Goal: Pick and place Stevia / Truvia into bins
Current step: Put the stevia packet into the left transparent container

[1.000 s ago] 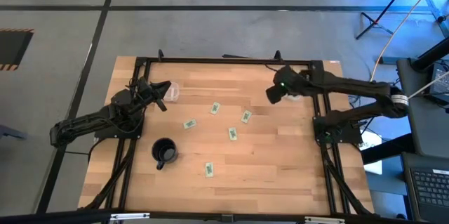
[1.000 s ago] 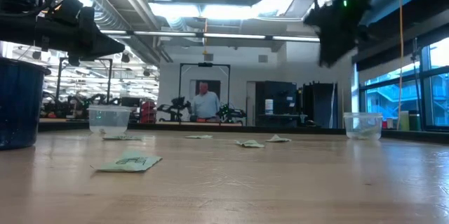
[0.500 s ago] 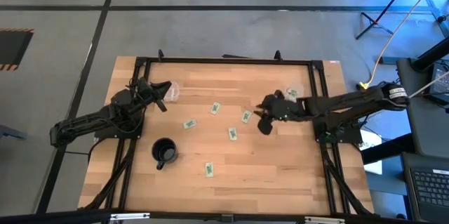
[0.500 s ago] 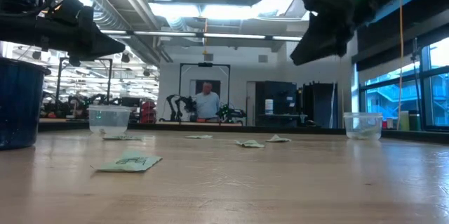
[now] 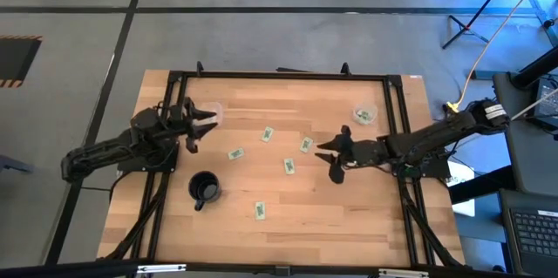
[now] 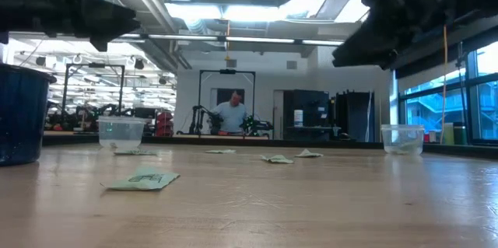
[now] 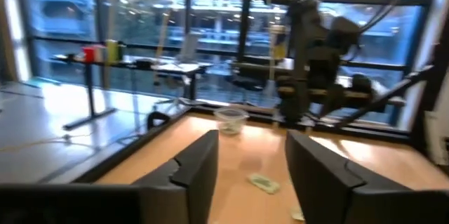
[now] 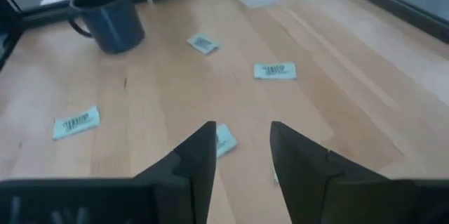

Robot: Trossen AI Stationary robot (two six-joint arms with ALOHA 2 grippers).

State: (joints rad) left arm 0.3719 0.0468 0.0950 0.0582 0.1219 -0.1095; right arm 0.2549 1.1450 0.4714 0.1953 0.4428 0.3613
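Pale green sachets point(image 5: 305, 145) lie scattered mid-tabletop point(image 5: 349, 217), the nearest just ahead of the right pincer point(image 5: 330, 152), which hovers above it with fingers spread and empty, while the left pincer point(image 5: 202, 123), also open, waits beside its clear cup point(image 5: 214, 112).

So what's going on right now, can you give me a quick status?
Right gripper open above loose sachets. Left gripper open by left cup. Nothing blocking.

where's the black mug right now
In the high view, the black ceramic mug stands on the wooden table's left half, around mid-depth, just behind and left of one pale green sachet.
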